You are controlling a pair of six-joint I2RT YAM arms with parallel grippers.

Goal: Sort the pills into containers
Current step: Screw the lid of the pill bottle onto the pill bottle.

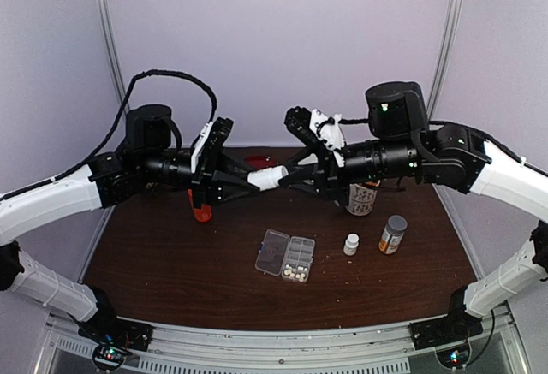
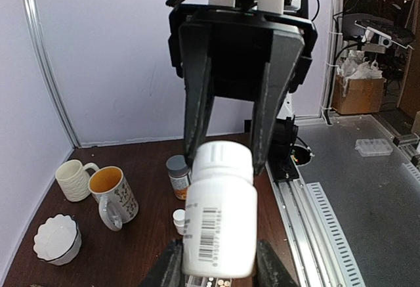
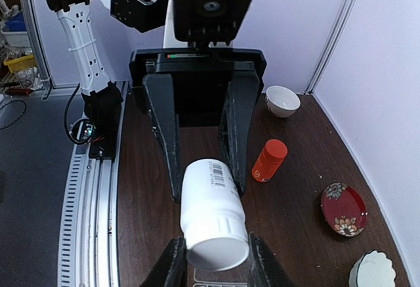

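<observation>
A white pill bottle (image 1: 271,177) hangs level in mid-air between my two grippers, above the back of the table. My left gripper (image 1: 256,180) is shut on its body (image 2: 220,215). My right gripper (image 1: 288,175) is shut on its white cap end (image 3: 216,241); the cap is on. The clear pill box (image 1: 286,257) lies open on the table below, lid folded left, with tiny cream pills (image 1: 296,273) in its near cells. A strip of the box with pills (image 2: 223,280) shows under the bottle in the left wrist view.
A small white bottle (image 1: 351,244) and a grey-capped orange bottle (image 1: 393,234) stand right of the box, with a mug (image 1: 361,199) behind. An orange bottle with a red cap (image 1: 200,211) and a red plate (image 3: 344,209) are at the left. Mugs (image 2: 113,197) and bowls (image 2: 57,238) stand at the back edge.
</observation>
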